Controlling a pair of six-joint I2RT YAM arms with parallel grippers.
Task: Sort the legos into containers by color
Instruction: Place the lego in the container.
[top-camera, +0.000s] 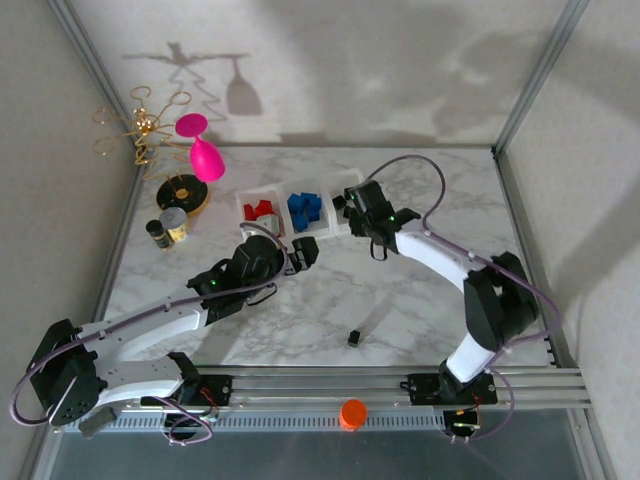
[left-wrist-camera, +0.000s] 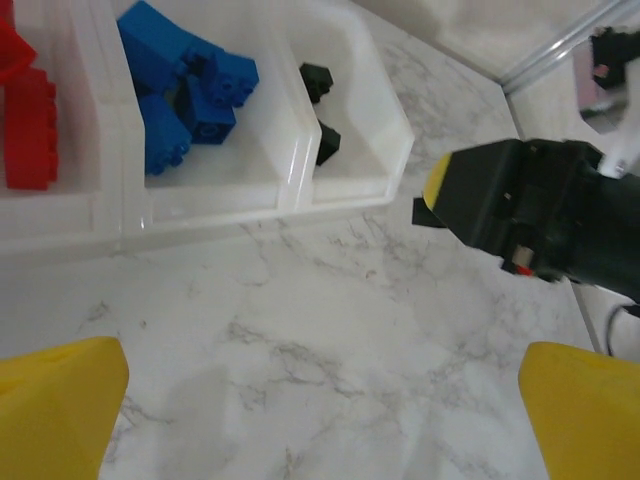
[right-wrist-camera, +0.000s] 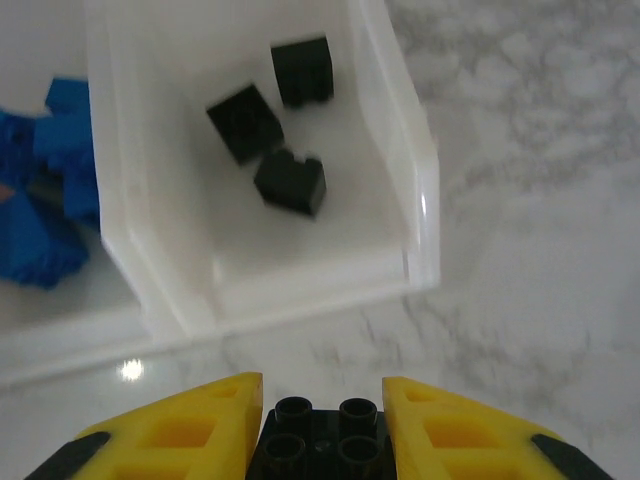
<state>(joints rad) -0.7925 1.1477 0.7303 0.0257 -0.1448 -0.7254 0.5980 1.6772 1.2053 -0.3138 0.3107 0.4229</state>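
Observation:
Three clear bins (top-camera: 300, 236) stand in a row at the back of the table, holding red bricks (top-camera: 262, 211), blue bricks (top-camera: 304, 207) and black ones. My right gripper (top-camera: 355, 207) hovers just before the right-hand bin (right-wrist-camera: 405, 160), shut on a small black four-stud brick (right-wrist-camera: 320, 442); three black bricks (right-wrist-camera: 275, 120) lie inside that bin. My left gripper (top-camera: 305, 255) is open over bare marble in front of the bins (left-wrist-camera: 200, 205), its yellow fingertips (left-wrist-camera: 55, 410) wide apart. One more black brick (top-camera: 353, 338) lies alone on the table, near the front.
A small dark jar (top-camera: 158, 232) and a grey-lidded one (top-camera: 176, 222) stand at the left, by a pink glass (top-camera: 205, 155) on a gold rack. An orange cap (top-camera: 352, 413) lies on the front rail. In the left wrist view the right gripper body (left-wrist-camera: 530, 210) looms close.

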